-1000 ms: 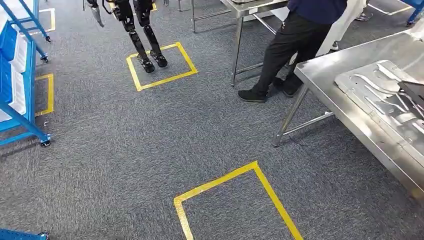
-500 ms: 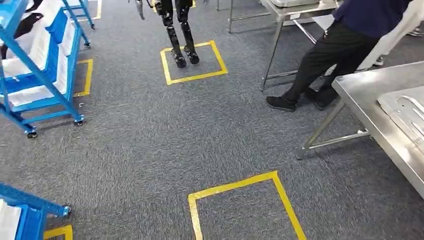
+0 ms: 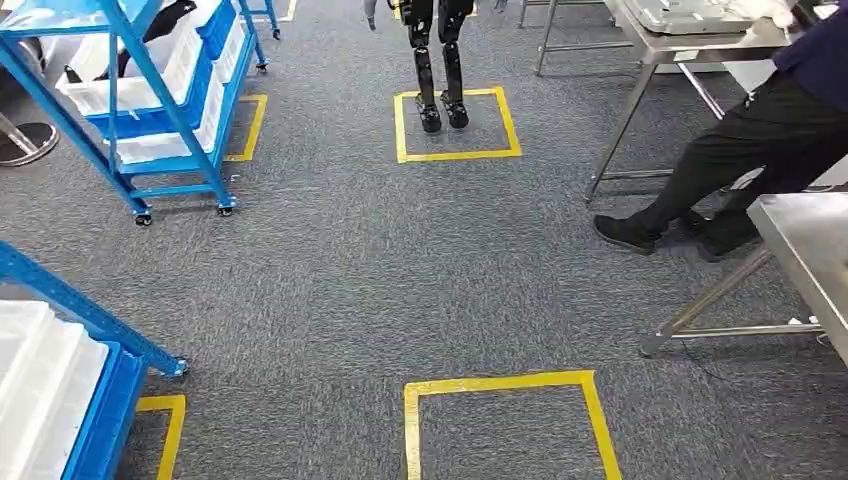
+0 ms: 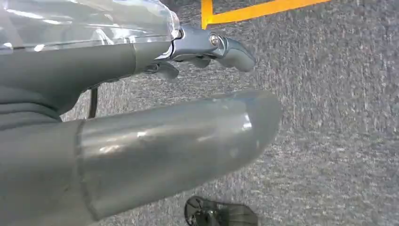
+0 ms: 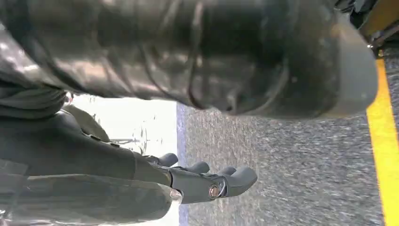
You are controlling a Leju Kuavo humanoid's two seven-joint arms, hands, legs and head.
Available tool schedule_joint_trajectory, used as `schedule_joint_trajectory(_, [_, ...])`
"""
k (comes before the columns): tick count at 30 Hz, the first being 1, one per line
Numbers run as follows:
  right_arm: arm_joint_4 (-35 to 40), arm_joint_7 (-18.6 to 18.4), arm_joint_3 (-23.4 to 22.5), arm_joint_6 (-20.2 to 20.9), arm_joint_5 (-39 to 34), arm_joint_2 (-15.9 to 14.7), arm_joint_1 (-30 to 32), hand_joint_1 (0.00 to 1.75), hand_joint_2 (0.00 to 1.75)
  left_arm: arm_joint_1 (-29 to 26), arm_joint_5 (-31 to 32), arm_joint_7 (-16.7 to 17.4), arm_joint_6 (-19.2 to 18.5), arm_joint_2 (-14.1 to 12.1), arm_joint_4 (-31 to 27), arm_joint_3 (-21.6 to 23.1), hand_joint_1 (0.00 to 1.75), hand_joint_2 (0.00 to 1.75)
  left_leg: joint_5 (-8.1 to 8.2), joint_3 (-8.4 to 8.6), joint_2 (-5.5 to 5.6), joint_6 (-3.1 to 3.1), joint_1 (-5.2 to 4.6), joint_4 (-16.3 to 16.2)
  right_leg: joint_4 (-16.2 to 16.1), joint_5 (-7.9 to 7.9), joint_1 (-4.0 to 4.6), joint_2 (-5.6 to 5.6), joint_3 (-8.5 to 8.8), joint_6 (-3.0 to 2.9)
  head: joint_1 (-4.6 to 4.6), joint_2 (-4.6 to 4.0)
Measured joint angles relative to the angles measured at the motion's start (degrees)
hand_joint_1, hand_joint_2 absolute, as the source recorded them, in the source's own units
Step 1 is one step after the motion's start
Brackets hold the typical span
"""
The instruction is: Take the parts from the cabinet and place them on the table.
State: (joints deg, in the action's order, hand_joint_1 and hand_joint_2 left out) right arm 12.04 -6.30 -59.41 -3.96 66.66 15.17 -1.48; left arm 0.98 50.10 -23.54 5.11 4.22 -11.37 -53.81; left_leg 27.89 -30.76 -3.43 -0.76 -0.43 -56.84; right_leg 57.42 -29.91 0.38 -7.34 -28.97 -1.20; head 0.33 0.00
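A blue cabinet rack (image 3: 75, 312) with white bins (image 3: 40, 385) stands at my near left in the head view. A second blue rack (image 3: 172, 125) with white bins stands farther back on the left. A corner of the steel table (image 3: 812, 250) shows at the right edge. My left hand (image 4: 160, 108) hangs above the grey carpet, thumb and fingers stretched out, holding nothing. My right hand (image 5: 193, 181) also hangs beside my body with its fingers apart and nothing in them.
A person (image 3: 740, 170) in dark trousers stands by the table at the right. Another robot's legs (image 3: 440, 70) stand in a yellow floor square (image 3: 457, 125) ahead. A yellow square (image 3: 505, 425) marks the carpet just in front. A far steel table (image 3: 690, 40) carries a tray.
The whole view has swung to the left: the steel table with its metal parts has slid out to the right, and the blue racks have come in on the left.
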Motion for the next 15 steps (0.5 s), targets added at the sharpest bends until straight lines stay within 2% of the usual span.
schedule_joint_trajectory(1, [0.00,0.00,0.00,0.00,-0.02,0.00,-0.21,0.00,0.00,-0.13,0.28,-0.11,-0.09,-0.02,0.00,-0.20,0.00,0.00,-0.25,0.04,0.75,-0.44,0.06,0.40,-0.09,-0.07,0.03,-0.67,0.25,0.35,-0.07,0.00])
schedule_joint_trajectory(2, [0.00,-0.04,0.00,0.13,-0.02,-0.02,-0.25,0.00,0.00,-0.21,0.66,-0.15,-0.20,0.00,0.00,-0.26,0.00,0.00,-0.77,0.73,1.39,-0.88,0.74,1.02,0.53,-0.69,-0.28,0.86,0.19,0.85,-0.02,0.00])
schedule_joint_trajectory(3, [0.00,-0.07,0.00,0.15,-0.13,-0.02,-0.17,0.00,0.00,-0.14,0.85,-0.17,-0.22,0.00,0.00,-0.28,0.00,0.00,-0.93,0.69,1.94,-1.24,0.77,1.15,2.63,-2.36,-0.31,4.16,-0.67,1.05,-0.02,0.00])
schedule_joint_trajectory(4, [0.00,-0.07,0.00,0.26,-0.20,-0.02,-0.02,0.00,0.00,0.04,1.24,-0.15,-0.22,0.00,0.00,-0.33,0.00,0.00,-1.10,0.49,2.54,-1.55,0.71,1.15,6.63,-4.82,-0.49,6.01,-2.60,1.09,0.02,0.00])
schedule_joint_trajectory(5, [-0.02,-0.07,0.00,0.33,-0.22,-0.04,0.00,0.00,0.00,0.20,1.40,-0.15,-0.17,0.00,0.00,-0.39,0.00,0.00,-1.17,0.37,3.20,-1.66,0.67,1.14,11.27,-7.08,-0.65,6.81,-4.89,1.17,0.00,0.00])
schedule_joint_trajectory(6, [-0.02,-0.13,-0.02,0.39,-0.30,-0.04,0.00,0.00,0.00,0.26,1.73,-0.15,-0.13,0.00,0.00,-0.46,0.00,0.00,-1.18,0.25,3.98,-1.68,0.64,1.09,15.53,-8.64,-0.72,7.09,-7.10,1.29,0.00,0.00])
schedule_joint_trajectory(7, [-0.04,-0.17,-0.04,0.46,-0.37,-0.07,0.00,0.00,0.00,0.23,1.86,-0.13,-0.04,-0.02,0.00,-0.50,0.00,0.00,-1.18,0.22,4.81,-1.67,0.64,1.02,18.15,-8.90,-0.76,7.16,-8.59,1.38,0.00,0.00])
schedule_joint_trajectory(8, [-0.04,-0.31,-0.09,0.52,-0.46,-0.09,0.00,0.00,0.00,0.15,2.03,-0.09,0.07,-0.02,0.00,-0.55,0.00,0.00,-1.17,0.30,5.62,-1.65,0.65,0.94,17.77,-7.56,-0.86,7.18,-8.70,1.45,0.00,0.00])
schedule_joint_trajectory(9, [-0.04,-0.33,-0.11,0.65,-0.55,-0.11,-0.01,0.00,0.00,0.08,2.27,-0.07,0.11,-0.02,0.00,-0.57,0.00,0.00,-1.11,0.38,6.55,-1.56,0.67,0.81,14.86,-5.00,-1.06,7.30,-7.63,1.49,0.00,0.00])
schedule_joint_trajectory(10, [-0.04,-0.35,-0.13,0.68,-0.70,-0.15,0.01,0.00,0.00,0.08,2.36,-0.04,0.20,-0.02,0.00,-0.57,0.00,0.00,-0.98,0.46,7.46,-1.37,0.72,0.58,10.02,-1.88,-1.24,7.70,-5.57,1.46,0.00,0.00])
schedule_joint_trajectory(11, [-0.04,-0.39,-0.17,0.70,-0.77,-0.20,0.04,0.00,0.00,0.10,2.47,-0.04,0.24,-0.02,0.00,-0.57,0.00,0.00,-0.80,0.46,8.27,-1.10,0.79,0.27,5.09,0.76,-1.41,8.92,-3.45,1.40,0.00,0.00])
schedule_joint_trajectory(12, [-0.07,-0.50,-0.22,0.74,-0.85,-0.24,0.28,0.00,0.00,0.11,2.73,-0.04,0.39,-0.02,0.00,-0.57,0.00,0.00,-0.57,0.06,8.84,-0.74,0.81,-0.06,2.34,1.02,-1.68,11.85,-2.42,1.35,0.02,0.00])
schedule_joint_trajectory(13, [-0.09,-0.57,-0.26,0.74,-0.85,-0.28,0.24,0.00,0.00,0.28,2.86,0.04,0.55,-0.02,0.00,-0.57,0.00,0.00,-0.36,-0.27,9.49,-0.30,0.60,-0.75,1.70,0.83,-1.63,12.15,-2.51,1.45,-0.04,0.00])
schedule_joint_trajectory(14, [-0.09,-0.59,-0.26,0.72,-0.85,-0.31,0.01,0.00,0.00,0.25,2.88,0.02,0.74,-0.02,0.00,-0.57,0.00,0.00,-0.53,-0.62,9.93,0.08,0.73,-0.62,1.89,0.89,-1.45,11.35,-2.58,1.33,-0.02,0.00])
schedule_joint_trajectory(15, [-0.09,-0.63,-0.26,0.72,-0.87,-0.33,-0.08,0.00,0.00,0.06,2.88,0.04,0.79,0.02,0.00,-0.57,0.00,0.00,-0.66,-0.74,10.48,0.47,1.01,-0.44,1.98,0.86,-1.06,11.02,-2.56,1.00,-0.02,0.00])
